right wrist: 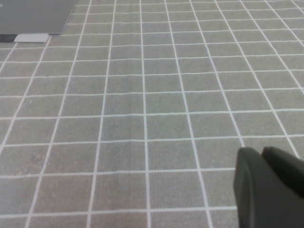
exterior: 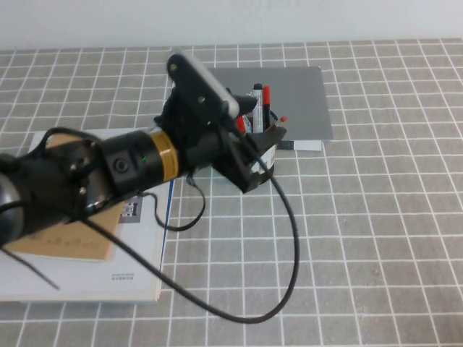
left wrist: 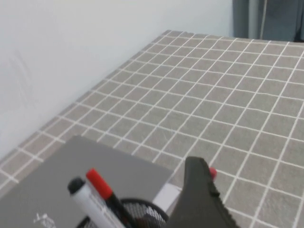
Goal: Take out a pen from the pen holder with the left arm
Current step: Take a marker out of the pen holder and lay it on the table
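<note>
Left arm point(exterior: 108, 170) fills lower left; my left gripper point(exterior: 265, 159), fingers spread, sits at the pen holder point(exterior: 270, 150) with pens point(exterior: 266, 105), frame centre. My right gripper point(right wrist: 262, 154), pressed together, hangs over the tiled table point(right wrist: 142, 95).

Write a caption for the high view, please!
Open left claw at the pen holder of markers; right claw off-camera, above the tiled table.
</note>
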You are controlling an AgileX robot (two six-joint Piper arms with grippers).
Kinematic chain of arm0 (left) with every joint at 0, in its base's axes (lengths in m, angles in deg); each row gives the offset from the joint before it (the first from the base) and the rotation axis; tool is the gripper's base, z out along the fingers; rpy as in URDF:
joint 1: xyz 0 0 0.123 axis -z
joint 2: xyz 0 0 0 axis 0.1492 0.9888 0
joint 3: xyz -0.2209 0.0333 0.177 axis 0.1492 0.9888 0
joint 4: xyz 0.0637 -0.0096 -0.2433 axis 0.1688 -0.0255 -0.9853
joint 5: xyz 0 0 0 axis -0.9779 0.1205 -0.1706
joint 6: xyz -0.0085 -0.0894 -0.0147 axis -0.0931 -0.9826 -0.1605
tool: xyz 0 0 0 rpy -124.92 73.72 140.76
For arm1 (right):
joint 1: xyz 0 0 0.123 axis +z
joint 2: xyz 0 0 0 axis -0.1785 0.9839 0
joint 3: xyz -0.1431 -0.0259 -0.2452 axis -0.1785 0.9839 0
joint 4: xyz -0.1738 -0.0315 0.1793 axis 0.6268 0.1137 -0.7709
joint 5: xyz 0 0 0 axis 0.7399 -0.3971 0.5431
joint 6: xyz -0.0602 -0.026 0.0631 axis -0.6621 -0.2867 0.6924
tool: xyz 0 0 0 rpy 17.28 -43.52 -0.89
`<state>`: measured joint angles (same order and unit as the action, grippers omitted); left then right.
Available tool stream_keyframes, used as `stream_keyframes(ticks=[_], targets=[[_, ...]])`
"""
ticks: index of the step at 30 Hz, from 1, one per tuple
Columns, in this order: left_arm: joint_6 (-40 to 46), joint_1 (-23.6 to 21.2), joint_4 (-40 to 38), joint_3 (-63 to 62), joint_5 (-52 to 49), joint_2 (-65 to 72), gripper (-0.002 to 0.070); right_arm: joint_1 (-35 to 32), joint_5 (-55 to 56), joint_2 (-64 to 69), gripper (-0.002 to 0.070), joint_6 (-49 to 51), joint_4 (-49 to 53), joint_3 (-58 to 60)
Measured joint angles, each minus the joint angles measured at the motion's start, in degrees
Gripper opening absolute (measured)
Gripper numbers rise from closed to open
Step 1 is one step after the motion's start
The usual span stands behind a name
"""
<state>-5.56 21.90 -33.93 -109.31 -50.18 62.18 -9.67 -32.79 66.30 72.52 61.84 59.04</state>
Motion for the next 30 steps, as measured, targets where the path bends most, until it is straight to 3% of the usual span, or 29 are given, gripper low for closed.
stream_keyframes(ticks=[11,23,30], targets=[[0.00,0.81,2.36,-5.37,-1.23,8.36,0.0421,0.00,0.00,0.00,-0.0013,0.00,0.00,0.00],[6.57,0.81,-1.73,-9.21,0.49,14.74,0.0419,0.00,0.00,0.00,-0.0013,0.00,0.00,0.00],[8.60,0.81,-2.79,-11.36,-0.17,16.61,0.0291,0.00,0.00,0.00,-0.0013,0.00,0.00,0.00]])
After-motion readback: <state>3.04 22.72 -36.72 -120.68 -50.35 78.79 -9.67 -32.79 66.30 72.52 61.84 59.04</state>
